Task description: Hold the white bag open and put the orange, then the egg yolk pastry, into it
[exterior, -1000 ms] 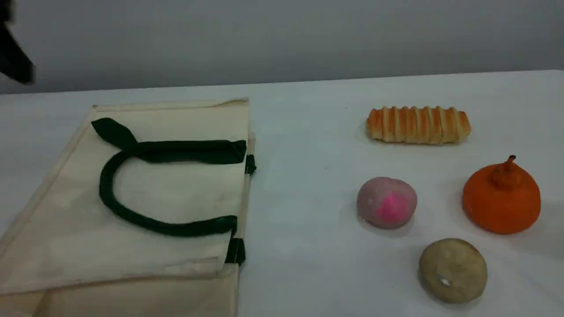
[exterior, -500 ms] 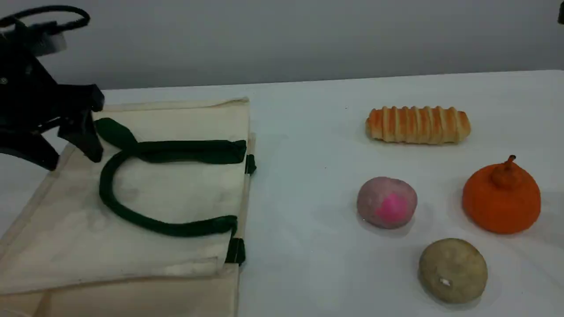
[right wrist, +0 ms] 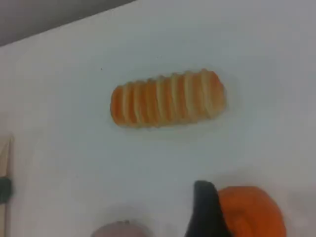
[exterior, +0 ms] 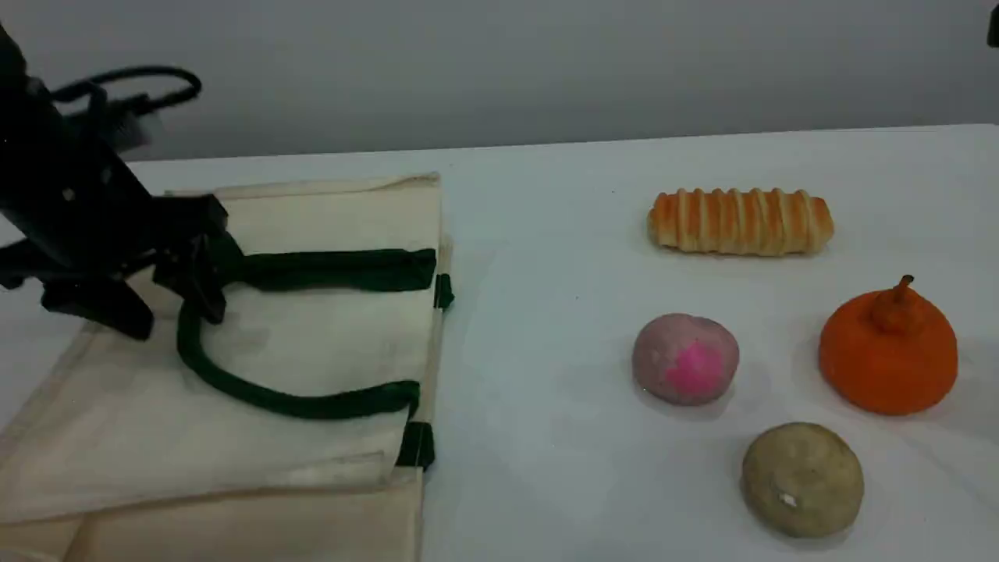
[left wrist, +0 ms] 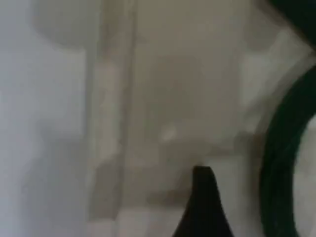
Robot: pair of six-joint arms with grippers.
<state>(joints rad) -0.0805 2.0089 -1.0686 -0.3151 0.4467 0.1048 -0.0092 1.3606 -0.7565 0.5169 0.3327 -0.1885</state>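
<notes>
Four food items lie on the right half of the white table in the scene view: the bright orange fruit with a knobbed neck and stem far right, the round tan-beige egg yolk pastry with a white fleck nearest the camera, a greyish-pink ball with a bright pink patch to their left, and a golden striped long bread roll behind them all. None of them touch. Well apart, on the left, the cream-white canvas bag lies flat with its dark green strap handle looped on top. The black left gripper hangs over the bag's far left corner with its fingers spread — nothing is between them, and one fingertip is at the strap where it bends. Only a dark scrap of the right arm shows at the top right corner.

The left wrist view is blurred. It shows pale canvas with a seam, the green strap curving down the right side, and one dark fingertip at the bottom edge, seemingly close above the cloth.

In the right wrist view the bread roll lies in the middle, the orange sits just beside the right gripper's fingertip at the bottom, and the pink ball's top peeks in lower left. The right gripper's jaws appear open, holding nothing.
</notes>
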